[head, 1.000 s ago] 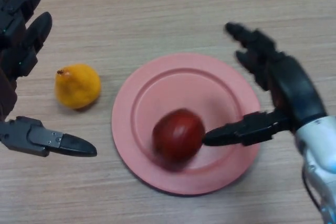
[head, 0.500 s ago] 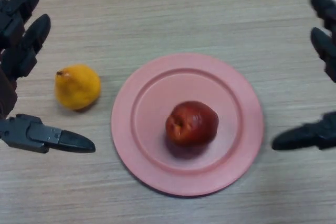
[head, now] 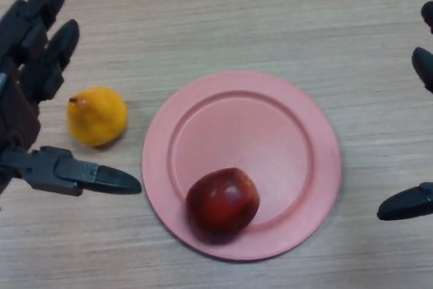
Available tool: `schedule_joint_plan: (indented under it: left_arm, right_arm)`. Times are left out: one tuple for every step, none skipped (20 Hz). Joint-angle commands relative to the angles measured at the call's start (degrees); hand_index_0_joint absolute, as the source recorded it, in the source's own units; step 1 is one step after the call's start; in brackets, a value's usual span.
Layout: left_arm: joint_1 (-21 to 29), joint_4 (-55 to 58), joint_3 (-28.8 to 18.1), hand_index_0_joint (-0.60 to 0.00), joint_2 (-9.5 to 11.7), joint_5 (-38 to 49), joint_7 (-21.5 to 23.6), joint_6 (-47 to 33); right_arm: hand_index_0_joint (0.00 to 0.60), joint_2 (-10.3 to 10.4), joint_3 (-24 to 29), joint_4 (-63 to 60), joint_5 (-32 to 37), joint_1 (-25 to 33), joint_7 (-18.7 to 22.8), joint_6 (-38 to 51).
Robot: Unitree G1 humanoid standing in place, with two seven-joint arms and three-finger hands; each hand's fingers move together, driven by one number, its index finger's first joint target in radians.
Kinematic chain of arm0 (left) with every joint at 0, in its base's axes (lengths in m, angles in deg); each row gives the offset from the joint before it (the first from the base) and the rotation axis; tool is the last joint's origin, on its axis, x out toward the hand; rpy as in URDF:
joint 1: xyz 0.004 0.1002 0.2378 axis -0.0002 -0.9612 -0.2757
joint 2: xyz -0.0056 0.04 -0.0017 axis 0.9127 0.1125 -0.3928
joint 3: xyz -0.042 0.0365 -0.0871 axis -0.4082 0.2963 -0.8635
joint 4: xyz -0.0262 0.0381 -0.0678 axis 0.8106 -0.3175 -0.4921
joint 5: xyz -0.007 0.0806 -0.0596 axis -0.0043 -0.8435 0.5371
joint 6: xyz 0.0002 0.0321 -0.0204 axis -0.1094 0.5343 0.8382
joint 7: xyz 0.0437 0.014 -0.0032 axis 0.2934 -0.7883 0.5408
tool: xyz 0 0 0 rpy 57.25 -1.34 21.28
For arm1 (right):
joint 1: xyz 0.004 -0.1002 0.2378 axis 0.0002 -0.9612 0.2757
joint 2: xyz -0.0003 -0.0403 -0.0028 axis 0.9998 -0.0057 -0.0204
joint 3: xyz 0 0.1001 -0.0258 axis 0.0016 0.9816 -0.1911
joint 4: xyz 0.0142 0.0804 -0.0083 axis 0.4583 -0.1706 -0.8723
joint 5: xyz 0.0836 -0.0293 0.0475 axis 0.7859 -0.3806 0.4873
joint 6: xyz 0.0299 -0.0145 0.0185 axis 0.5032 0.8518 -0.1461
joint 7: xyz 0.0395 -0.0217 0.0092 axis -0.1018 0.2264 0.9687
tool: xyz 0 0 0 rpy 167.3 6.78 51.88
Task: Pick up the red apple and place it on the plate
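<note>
The red apple lies on the pink plate, in its near-left part, with nothing touching it. My right hand shows only at the right edge, its fingers straight and spread, well clear of the plate. At the left edge my left hand is open, fingers pointing away and thumb reaching toward the plate's left rim.
A yellow-orange pear-like fruit lies on the wooden table between my left hand's fingers and thumb, left of the plate.
My right hand let go of the apple and drew back to the right edge. The apple rolled on the plate and now rests near its near-left rim. My left hand shifted slightly right.
</note>
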Motion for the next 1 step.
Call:
schedule_joint_plan:
  left_arm:
    - [1.00, 2.99, -3.63, 0.000, 2.31, 0.31, 0.16, -7.44]
  right_arm:
    - [0.000, -0.48, 1.82, 2.92, -0.87, 1.12, 1.48, 7.65]
